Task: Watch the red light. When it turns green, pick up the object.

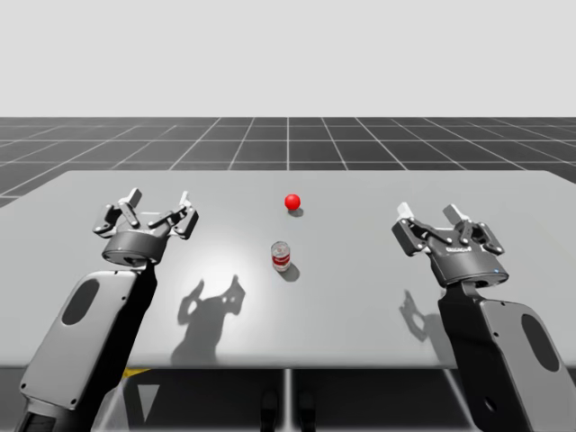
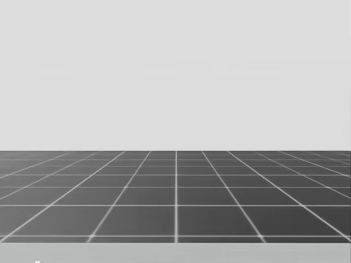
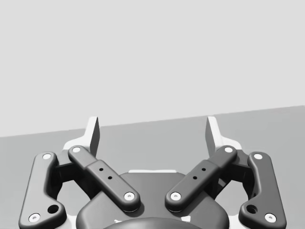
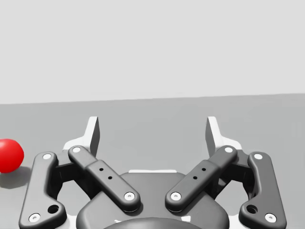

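Observation:
A small red ball light point(image 1: 292, 202) glows red on the grey table point(image 1: 360, 297), toward its far middle. Just in front of it stands an upright can point(image 1: 281, 256), red and white with a silver top. My left gripper point(image 1: 159, 203) hovers open over the table's left part, well away from the can. Over the right part my right gripper point(image 1: 430, 214) is open too, with nothing between its fingers. In the right wrist view the red light point(image 4: 9, 155) sits off beside the left finger of that open gripper point(image 4: 152, 131). The left wrist view has its gripper point(image 3: 152, 131) open over bare table.
The table's far edge point(image 1: 288, 173) runs in front of a dark gridded floor point(image 2: 175, 197). Both forearms rise from the near edge at the left and right, leaving wide bare table between them around the can.

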You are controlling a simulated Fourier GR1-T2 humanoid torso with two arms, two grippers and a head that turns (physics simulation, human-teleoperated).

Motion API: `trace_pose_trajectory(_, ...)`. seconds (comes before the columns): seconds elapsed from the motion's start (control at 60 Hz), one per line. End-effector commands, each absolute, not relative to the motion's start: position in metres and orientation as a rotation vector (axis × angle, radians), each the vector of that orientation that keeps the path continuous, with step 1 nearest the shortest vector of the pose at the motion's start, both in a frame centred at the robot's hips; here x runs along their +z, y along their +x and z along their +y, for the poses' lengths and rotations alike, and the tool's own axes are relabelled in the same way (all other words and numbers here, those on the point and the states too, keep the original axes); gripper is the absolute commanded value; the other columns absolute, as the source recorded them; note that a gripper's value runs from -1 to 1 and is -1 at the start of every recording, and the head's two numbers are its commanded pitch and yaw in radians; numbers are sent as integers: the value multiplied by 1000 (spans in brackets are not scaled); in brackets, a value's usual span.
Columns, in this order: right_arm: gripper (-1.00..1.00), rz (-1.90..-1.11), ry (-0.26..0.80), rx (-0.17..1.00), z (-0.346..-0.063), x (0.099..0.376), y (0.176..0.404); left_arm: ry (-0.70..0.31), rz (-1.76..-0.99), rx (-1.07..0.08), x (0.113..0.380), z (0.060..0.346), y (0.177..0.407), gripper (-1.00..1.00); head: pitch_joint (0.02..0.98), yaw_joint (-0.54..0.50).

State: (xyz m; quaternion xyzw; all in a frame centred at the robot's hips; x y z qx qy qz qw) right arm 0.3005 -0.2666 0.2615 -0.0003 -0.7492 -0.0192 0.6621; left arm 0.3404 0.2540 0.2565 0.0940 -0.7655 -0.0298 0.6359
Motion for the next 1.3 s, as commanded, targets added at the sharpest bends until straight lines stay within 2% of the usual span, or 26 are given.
trace_pose_trajectory(0.017, -1000, -1685, 9, -96, -269, 258, 302, 226, -1737, -70, 252, 256, 344, -1000, 71, 3)
trace_pose_trajectory(0.05, -1000, -1668, 89, -96, -269, 259, 302, 226, -1736, -68, 253, 256, 344, -1000, 74, 2)
trace_pose_trajectory(0.083, -1000, -1663, 108, -93, -269, 260, 302, 226, -1735, -68, 252, 256, 344, -1000, 78, 3)
trace_pose_trajectory(0.233, -1000, -1658, 88, -71, -271, 260, 302, 226, -1728, -77, 252, 255, 344, -1000, 141, 6)
trace_pose_trajectory(0.567, -1000, -1648, 64, -73, -271, 259, 303, 232, -1719, -105, 251, 254, 345, -1000, 399, 11)
trace_pose_trajectory(0.867, -1000, -1648, 50, -75, -271, 258, 304, 231, -1719, -118, 252, 252, 344, -1000, 571, -17)
trace_pose_trajectory(1.3, -1000, -1656, 31, -67, -270, 257, 304, 232, -1723, -123, 252, 249, 343, -1000, 591, -27)
